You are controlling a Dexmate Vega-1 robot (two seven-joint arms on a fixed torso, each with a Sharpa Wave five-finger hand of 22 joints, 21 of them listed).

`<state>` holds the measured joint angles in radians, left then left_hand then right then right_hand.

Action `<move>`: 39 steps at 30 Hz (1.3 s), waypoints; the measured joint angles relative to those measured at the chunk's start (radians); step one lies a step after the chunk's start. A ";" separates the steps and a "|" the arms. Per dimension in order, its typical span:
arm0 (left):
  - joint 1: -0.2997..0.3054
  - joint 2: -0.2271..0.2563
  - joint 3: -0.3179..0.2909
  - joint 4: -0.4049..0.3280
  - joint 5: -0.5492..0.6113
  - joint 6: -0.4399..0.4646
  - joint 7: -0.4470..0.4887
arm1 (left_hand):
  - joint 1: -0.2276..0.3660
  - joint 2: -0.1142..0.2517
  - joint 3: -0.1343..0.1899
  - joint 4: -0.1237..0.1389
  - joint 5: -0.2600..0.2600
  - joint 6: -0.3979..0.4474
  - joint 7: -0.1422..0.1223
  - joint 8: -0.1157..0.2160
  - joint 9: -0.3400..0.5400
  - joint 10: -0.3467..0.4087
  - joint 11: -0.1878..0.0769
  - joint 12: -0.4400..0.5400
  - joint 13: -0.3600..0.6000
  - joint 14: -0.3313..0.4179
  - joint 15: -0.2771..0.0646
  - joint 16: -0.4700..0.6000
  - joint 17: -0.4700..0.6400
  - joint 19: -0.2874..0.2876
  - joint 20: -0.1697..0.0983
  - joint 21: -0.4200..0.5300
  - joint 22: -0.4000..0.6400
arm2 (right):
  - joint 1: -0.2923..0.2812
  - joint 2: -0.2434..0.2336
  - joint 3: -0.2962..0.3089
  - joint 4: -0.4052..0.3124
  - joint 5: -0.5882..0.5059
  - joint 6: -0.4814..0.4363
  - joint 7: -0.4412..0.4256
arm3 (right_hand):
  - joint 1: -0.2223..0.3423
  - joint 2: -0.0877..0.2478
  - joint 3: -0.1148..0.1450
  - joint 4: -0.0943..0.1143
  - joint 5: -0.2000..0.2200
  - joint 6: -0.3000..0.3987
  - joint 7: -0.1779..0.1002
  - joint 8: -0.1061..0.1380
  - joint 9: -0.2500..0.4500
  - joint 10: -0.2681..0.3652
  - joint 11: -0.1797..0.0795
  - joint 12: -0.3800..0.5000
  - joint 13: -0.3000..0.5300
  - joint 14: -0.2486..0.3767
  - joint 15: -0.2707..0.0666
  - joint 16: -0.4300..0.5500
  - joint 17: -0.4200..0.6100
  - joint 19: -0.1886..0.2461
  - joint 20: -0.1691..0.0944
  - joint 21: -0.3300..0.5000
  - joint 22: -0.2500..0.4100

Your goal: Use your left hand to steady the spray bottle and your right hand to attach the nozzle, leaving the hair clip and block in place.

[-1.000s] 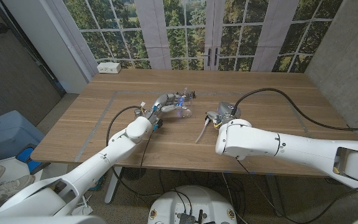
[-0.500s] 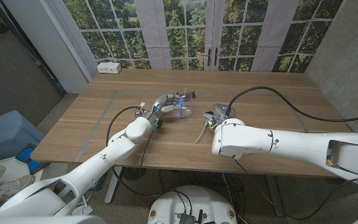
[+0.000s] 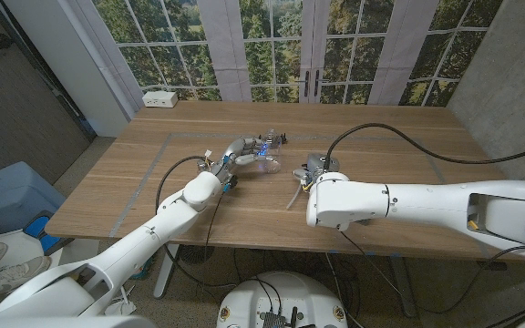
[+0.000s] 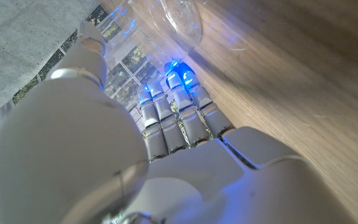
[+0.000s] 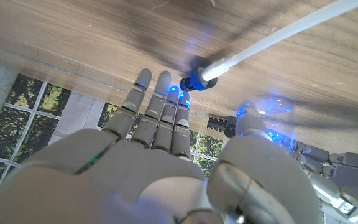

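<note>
Clear plastic bottle (image 3: 267,164), matt wooden table (image 3: 399,137)

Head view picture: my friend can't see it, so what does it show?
Two white robot arms reach over a wooden table. The left hand holds a clear spray bottle, and the right hand is beside a nozzle with a long white tube lying on the table. Windows with green trees are behind.

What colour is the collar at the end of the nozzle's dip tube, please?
Black; the collar on the white tube shows best in the right wrist view.
</note>
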<state>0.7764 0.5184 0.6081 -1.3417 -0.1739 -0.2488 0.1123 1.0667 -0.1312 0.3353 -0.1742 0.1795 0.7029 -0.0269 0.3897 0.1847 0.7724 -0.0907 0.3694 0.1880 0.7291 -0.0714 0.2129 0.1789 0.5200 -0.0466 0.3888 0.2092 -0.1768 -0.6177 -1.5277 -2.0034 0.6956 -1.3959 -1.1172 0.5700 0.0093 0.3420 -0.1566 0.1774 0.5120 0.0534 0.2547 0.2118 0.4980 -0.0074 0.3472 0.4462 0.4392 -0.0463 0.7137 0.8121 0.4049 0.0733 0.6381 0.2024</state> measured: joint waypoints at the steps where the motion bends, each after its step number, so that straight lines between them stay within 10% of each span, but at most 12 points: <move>1: 0.000 0.000 0.000 0.000 0.000 0.000 0.000 | 0.000 0.000 0.000 0.000 0.000 0.000 0.000 0.000 0.000 0.000 0.000 -0.002 0.000 0.000 0.000 0.000 0.000 0.000 0.000 0.004 0.000 | 0.004 0.002 -0.005 0.003 0.000 0.000 0.000 | 0.000 0.000 0.002 -0.007 0.000 0.000 0.000 0.000 0.000 -0.004 -0.004 0.000 0.002 0.000 0.000 0.004 0.001 0.000 0.000 0.000 0.000; 11: 0.004 0.002 -0.003 -0.005 -0.002 -0.004 -0.001 | -0.001 0.001 -0.007 0.002 0.006 0.011 0.007 0.001 0.000 0.012 0.001 -0.007 0.000 0.004 -0.004 0.000 0.000 0.000 0.000 0.008 0.000 | 0.053 0.020 -0.069 0.041 0.030 0.000 0.000 | 0.149 -0.002 0.032 -0.034 0.000 -0.015 -0.023 -0.008 0.000 -0.012 -0.034 -0.004 0.026 0.000 0.000 0.030 0.033 -0.006 -0.006 0.006 0.000; 24: 0.007 0.005 -0.004 -0.009 -0.004 -0.006 -0.006 | -0.002 0.002 -0.009 0.002 0.006 0.011 0.007 0.001 0.000 0.021 0.007 -0.012 0.000 0.004 -0.004 -0.006 0.000 0.000 0.000 0.008 0.000 | 0.113 0.041 -0.163 0.084 0.035 0.000 0.000 | 0.482 0.084 0.182 -0.035 0.045 -0.046 -0.111 -0.016 0.005 -0.039 -0.119 -0.005 0.084 -0.023 0.002 0.002 0.051 -0.045 -0.088 0.040 0.005; 32: 0.007 0.005 -0.004 -0.010 -0.004 -0.006 -0.010 | -0.006 0.006 -0.011 0.000 0.006 0.011 0.007 0.000 0.000 0.028 0.011 -0.014 0.000 0.004 -0.004 -0.009 0.000 0.000 0.000 0.013 0.000 | 0.106 0.035 -0.158 0.087 0.014 0.000 0.000 | 0.261 -0.007 0.052 0.074 0.006 -0.086 -0.060 -0.023 0.005 -0.062 -0.065 -0.022 0.108 -0.023 0.002 -0.015 0.057 -0.047 -0.039 0.066 -0.001; 39: 0.010 0.007 -0.004 -0.016 -0.004 -0.004 -0.009 | -0.006 0.006 -0.013 0.001 0.005 0.011 0.007 0.000 0.000 0.028 0.011 -0.015 0.000 0.004 -0.004 -0.012 -0.002 -0.002 -0.002 0.014 0.000 | 0.123 0.038 -0.163 0.098 0.054 0.000 0.000 | 0.206 -0.033 0.020 0.083 0.000 -0.047 -0.047 -0.015 0.005 -0.047 -0.048 -0.022 0.117 -0.022 0.002 -0.022 0.054 -0.055 -0.023 0.070 -0.003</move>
<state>0.7862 0.5251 0.6045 -1.3578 -0.1783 -0.2530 0.1030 1.0609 -0.1254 0.3219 -0.1728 0.1847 0.7138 -0.0196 0.3896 0.1846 0.8007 -0.0800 0.3549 0.1881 0.7328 -0.0750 0.2013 0.1766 0.5183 -0.0483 0.4032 0.2095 -0.0538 -0.5796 -1.6903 -1.9050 0.7500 -1.3959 -1.1170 0.7763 -0.0235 0.3618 -0.0733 0.1774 0.4650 0.0059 0.2400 0.2163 0.4509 -0.0549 0.3249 0.5631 0.4168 -0.0446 0.6913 0.8666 0.3497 0.0504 0.7078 0.1996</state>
